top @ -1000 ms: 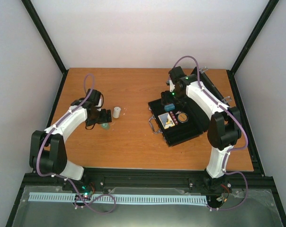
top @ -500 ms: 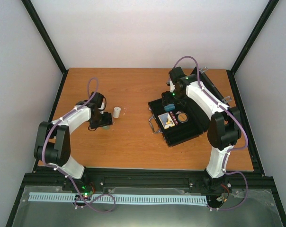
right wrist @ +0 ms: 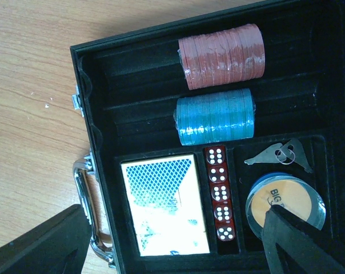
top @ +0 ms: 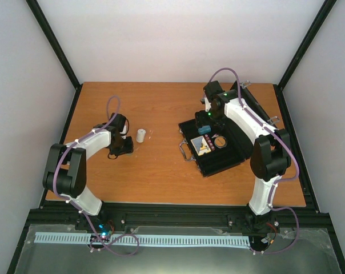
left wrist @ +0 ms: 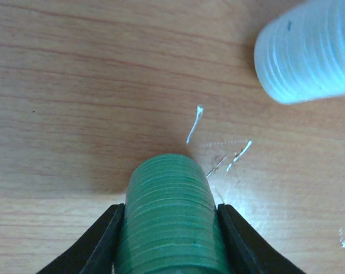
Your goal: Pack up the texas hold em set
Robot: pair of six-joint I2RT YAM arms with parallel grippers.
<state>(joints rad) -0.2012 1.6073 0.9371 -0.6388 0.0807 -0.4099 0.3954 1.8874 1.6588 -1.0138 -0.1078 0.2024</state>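
Four chip stacks (right wrist: 221, 56) (two cased), five dice (right wrist: 220, 196)

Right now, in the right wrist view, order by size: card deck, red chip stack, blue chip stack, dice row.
1. card deck
2. red chip stack, blue chip stack: alike, unranked
3. dice row

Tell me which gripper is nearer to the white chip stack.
Left. The left gripper, holding the green chip stack, is just beside the white chip stack; the right gripper hangs over the open case, farther off.
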